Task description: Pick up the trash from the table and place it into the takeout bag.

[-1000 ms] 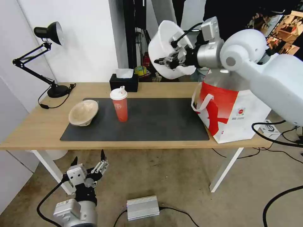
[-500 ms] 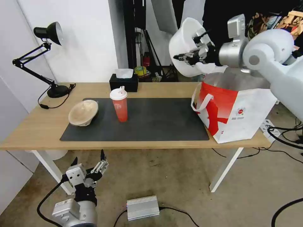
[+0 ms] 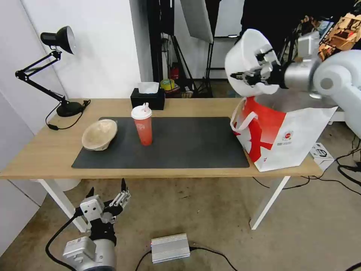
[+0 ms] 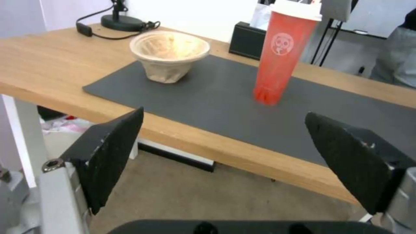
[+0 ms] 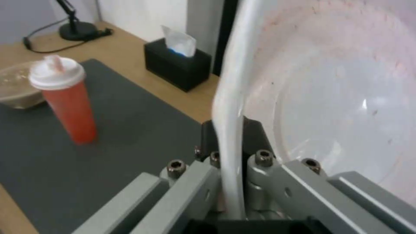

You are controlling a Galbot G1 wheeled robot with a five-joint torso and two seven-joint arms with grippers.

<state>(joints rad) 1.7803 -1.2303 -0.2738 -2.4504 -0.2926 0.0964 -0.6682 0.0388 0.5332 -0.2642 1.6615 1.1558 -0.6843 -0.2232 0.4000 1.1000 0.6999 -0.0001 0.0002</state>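
My right gripper point(image 3: 246, 76) is shut on the rim of the large white plastic bowl point(image 3: 244, 62), holding it tilted on its side just above the left edge of the open takeout bag point(image 3: 285, 131). The right wrist view shows the bowl's rim point(image 5: 227, 107) pinched between the fingers, with faint reddish specks inside. A red cup with a white lid point(image 3: 142, 125) point(image 4: 282, 48) stands on the dark mat. The beige pulp bowl point(image 3: 99, 134) point(image 4: 168, 55) sits to its left. My left gripper point(image 3: 107, 192) point(image 4: 225, 162) is held open in front of the table's front edge.
A black tissue box point(image 3: 147, 98) stands at the table's point(image 3: 41, 150) back edge, and a black desk lamp point(image 3: 56, 71) at the far left. On the floor lie a silver box point(image 3: 170, 247) and cables. Stands and clutter fill the room behind.
My right arm has carried the white bowl to the right, from above the table's back middle to over the bag's mouth. The left arm has stayed put.
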